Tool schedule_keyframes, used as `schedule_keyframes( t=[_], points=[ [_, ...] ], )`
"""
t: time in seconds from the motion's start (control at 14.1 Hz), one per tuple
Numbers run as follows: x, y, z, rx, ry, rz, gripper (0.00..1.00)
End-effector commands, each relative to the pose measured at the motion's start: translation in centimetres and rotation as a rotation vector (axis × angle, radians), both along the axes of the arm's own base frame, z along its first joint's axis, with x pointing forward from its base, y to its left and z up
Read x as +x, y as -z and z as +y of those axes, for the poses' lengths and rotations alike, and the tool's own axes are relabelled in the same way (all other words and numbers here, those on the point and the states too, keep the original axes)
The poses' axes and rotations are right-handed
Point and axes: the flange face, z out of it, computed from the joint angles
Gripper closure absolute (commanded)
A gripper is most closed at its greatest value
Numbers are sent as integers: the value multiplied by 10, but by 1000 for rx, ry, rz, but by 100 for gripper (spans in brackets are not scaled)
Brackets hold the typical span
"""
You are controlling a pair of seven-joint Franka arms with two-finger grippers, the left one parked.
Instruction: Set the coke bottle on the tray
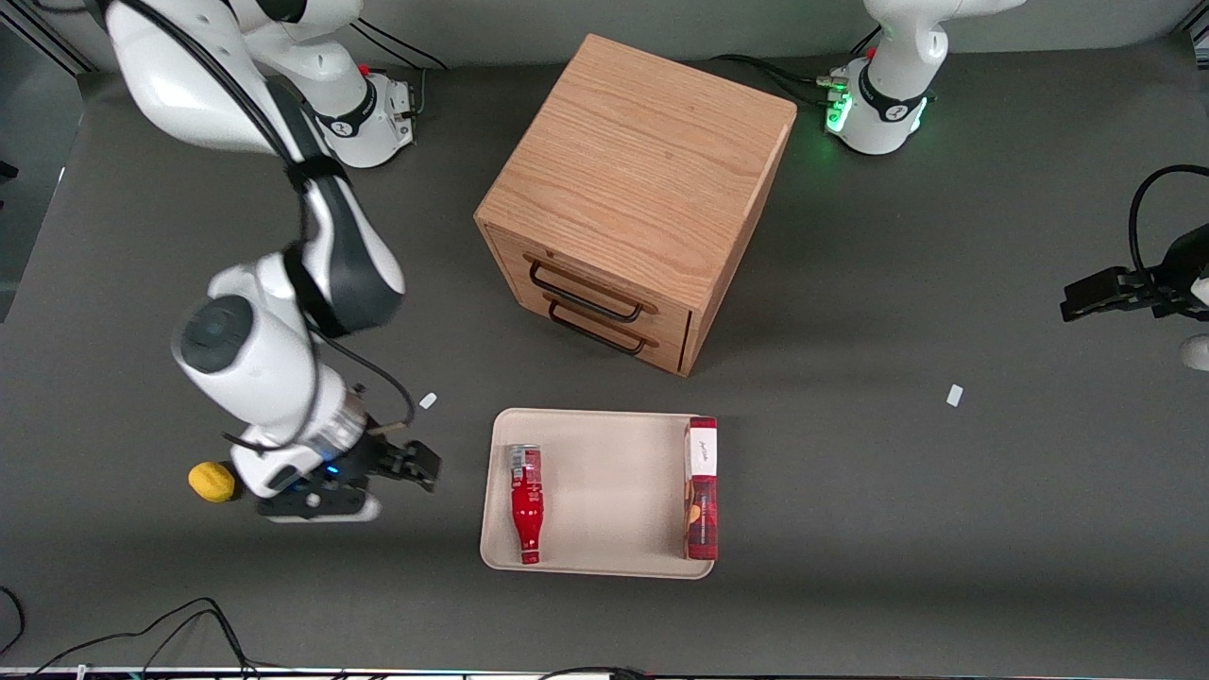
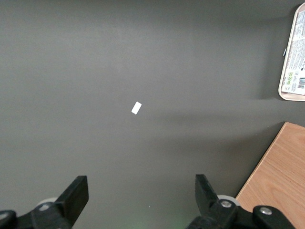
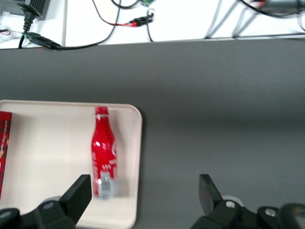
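The coke bottle lies on its side on the beige tray, along the tray's edge toward the working arm's end, cap pointing to the front camera. It also shows in the right wrist view on the tray. My right gripper is open and empty, above the dark table beside the tray, apart from the bottle. In the wrist view the gripper hangs over the tray's rim with nothing between its fingers.
A red rectangular box with a white label lies on the tray's edge toward the parked arm. A wooden two-drawer cabinet stands farther from the camera than the tray. A yellow object lies beside my wrist. Small white scraps lie on the table.
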Motion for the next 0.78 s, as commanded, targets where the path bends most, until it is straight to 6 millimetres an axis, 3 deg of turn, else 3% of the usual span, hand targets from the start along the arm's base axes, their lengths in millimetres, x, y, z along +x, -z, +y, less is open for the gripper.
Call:
schedule_keyframes(
  t=[0.0,0.14,0.28,0.43,0.71],
  points=[
    [-66,-21,-56,14,10,42,0],
    [-105,-35,-81,25,37,54,0],
    [-145,-32,-107,31,59,85,0],
    [-179,-39,-118,39,60,104,0],
    [-215,-83,-139,-25,38,180,0]
  ],
)
